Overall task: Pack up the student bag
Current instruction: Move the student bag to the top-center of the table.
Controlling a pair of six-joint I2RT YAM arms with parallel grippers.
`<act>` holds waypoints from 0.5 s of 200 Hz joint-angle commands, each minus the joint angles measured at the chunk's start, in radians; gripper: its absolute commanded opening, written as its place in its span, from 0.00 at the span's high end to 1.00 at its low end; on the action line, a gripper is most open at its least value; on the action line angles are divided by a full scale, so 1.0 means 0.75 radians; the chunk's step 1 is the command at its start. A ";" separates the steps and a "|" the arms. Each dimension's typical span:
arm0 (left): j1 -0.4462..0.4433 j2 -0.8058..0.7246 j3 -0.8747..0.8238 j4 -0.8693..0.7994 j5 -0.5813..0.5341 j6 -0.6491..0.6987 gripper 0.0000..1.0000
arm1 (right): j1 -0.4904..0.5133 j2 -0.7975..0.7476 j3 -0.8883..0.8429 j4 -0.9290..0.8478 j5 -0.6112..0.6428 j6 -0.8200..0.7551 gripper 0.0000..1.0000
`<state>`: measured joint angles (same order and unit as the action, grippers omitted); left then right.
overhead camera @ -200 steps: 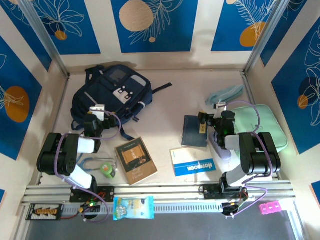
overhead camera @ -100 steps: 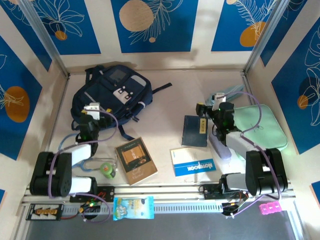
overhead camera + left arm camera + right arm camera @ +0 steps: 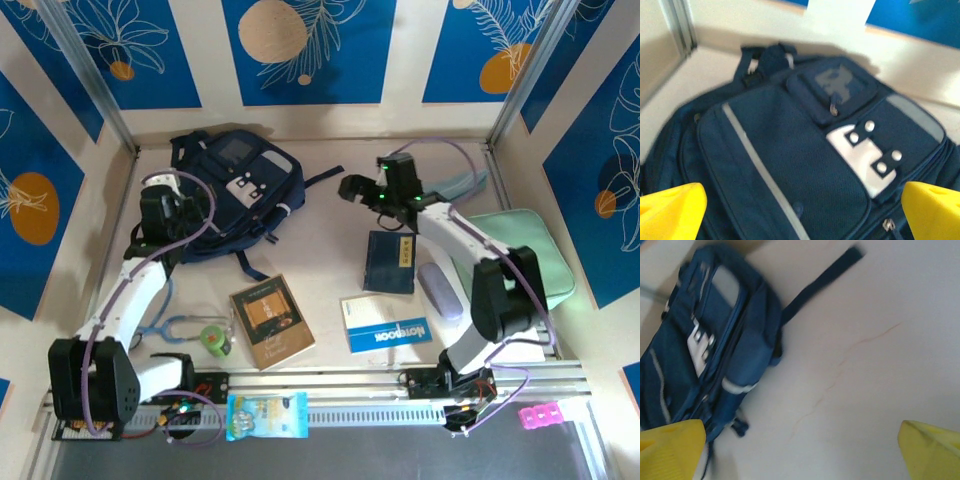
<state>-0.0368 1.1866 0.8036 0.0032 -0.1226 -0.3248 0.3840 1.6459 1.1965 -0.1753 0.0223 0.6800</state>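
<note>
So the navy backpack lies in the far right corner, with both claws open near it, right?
Not quite: the student bag lies in the far left corner, as the top view shows. The left claw and right claw are indeed open near it.

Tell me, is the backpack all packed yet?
Not yet. Nothing looks packed: the brown book and notebook lie on the table. The left gripper and right gripper are open and empty, near the student bag. All the packing is left.
</note>
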 commanded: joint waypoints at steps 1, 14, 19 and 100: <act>0.043 0.018 0.000 -0.197 0.061 -0.129 0.00 | 0.093 0.115 0.088 -0.012 -0.218 0.223 0.01; 0.061 0.001 -0.014 -0.200 0.065 -0.156 0.00 | 0.146 0.203 0.150 0.026 -0.256 0.328 0.01; 0.068 -0.007 -0.018 -0.205 0.065 -0.161 0.00 | 0.165 0.236 0.173 0.031 -0.257 0.373 0.02; 0.123 -0.133 -0.020 -0.343 0.246 -0.106 0.00 | 0.387 0.670 0.566 -0.011 -0.061 0.689 0.16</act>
<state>0.0422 1.1103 0.7834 -0.1818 -0.0025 -0.4179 0.6708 2.0834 1.5291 -0.1303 -0.0822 1.1065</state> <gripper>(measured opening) 0.997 0.893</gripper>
